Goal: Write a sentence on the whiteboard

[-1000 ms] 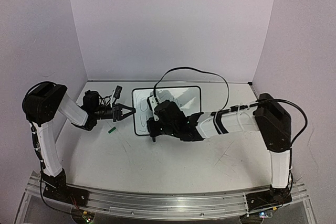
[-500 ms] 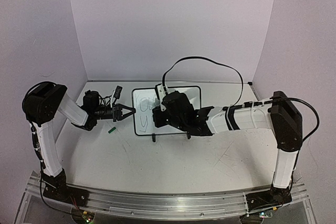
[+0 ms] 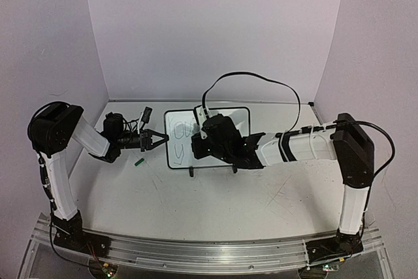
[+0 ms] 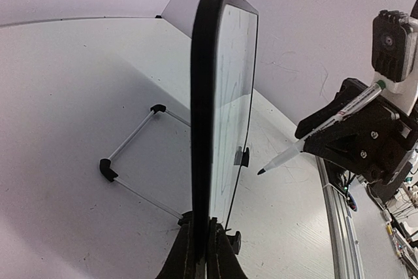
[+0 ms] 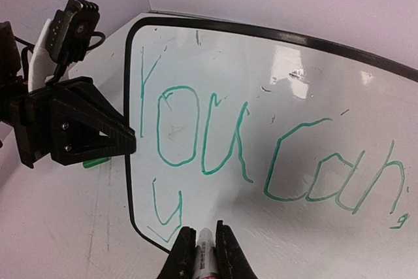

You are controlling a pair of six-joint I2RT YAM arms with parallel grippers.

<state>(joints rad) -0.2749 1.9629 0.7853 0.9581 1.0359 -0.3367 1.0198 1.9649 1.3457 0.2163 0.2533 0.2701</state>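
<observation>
The whiteboard (image 3: 177,136) stands upright on the table, black-framed. In the right wrist view the whiteboard (image 5: 307,76) carries the sentence (image 5: 261,155) in green: "You can," on the first line and a single "y" (image 5: 166,210) below it. My left gripper (image 3: 157,139) is shut on the board's left edge; in the left wrist view my left gripper (image 4: 204,220) pinches the black frame (image 4: 202,109). My right gripper (image 5: 205,232) is shut on a marker (image 5: 206,256). In the left wrist view the marker (image 4: 320,132) has its tip a short way off the board face.
A small green cap (image 3: 138,160) lies on the table in front of the left gripper. The board's wire stand (image 4: 130,161) sticks out behind it. A black cable (image 3: 255,80) loops above the right arm. Walls enclose the table at back and sides.
Since a second ago my right arm has drawn back to the right, uncovering the board's left part and its writing. In the last half second it has barely moved. The left arm is still.
</observation>
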